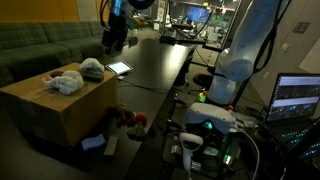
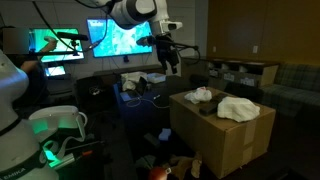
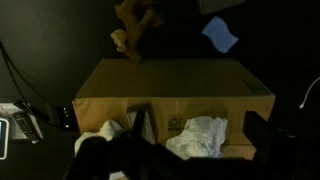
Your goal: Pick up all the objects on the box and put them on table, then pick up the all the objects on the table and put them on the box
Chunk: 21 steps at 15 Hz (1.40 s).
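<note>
Dim room, brown cardboard box topped with crumpled white plastic bag and grey cloth, tool spread apart.

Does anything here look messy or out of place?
Only mildly: a red toy, a blue piece and a dark bar lie scattered at the foot of the cardboard box, in no order. Nothing looks spilled or broken.

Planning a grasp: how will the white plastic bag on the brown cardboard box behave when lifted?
The white plastic bag looks crumpled and soft, so it will probably sag when lifted. Its lumpy heap on the brown cardboard box suggests it won't roll.
</note>
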Tool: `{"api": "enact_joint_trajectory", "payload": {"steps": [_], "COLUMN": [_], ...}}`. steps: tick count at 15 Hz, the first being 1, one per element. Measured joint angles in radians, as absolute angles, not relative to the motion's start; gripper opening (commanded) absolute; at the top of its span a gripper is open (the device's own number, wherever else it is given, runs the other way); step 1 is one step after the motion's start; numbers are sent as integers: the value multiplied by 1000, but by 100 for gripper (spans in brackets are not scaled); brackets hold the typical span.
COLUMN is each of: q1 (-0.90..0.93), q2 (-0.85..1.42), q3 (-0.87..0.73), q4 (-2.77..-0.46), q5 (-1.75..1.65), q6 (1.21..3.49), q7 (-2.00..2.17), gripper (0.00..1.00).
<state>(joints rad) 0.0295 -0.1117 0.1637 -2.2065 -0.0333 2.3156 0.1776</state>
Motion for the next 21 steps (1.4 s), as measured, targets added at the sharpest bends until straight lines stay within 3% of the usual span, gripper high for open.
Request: {"api": "enact_joint_trajectory", "payload": {"steps": [10, 21], "q1": [42, 30], "q2": [277, 547], "q3": [80, 18], "q4": [-1873, -1623], "q5": [-166, -166], "q6": [2365, 2409], "q7": [151, -19], "gripper": [100, 100]}}
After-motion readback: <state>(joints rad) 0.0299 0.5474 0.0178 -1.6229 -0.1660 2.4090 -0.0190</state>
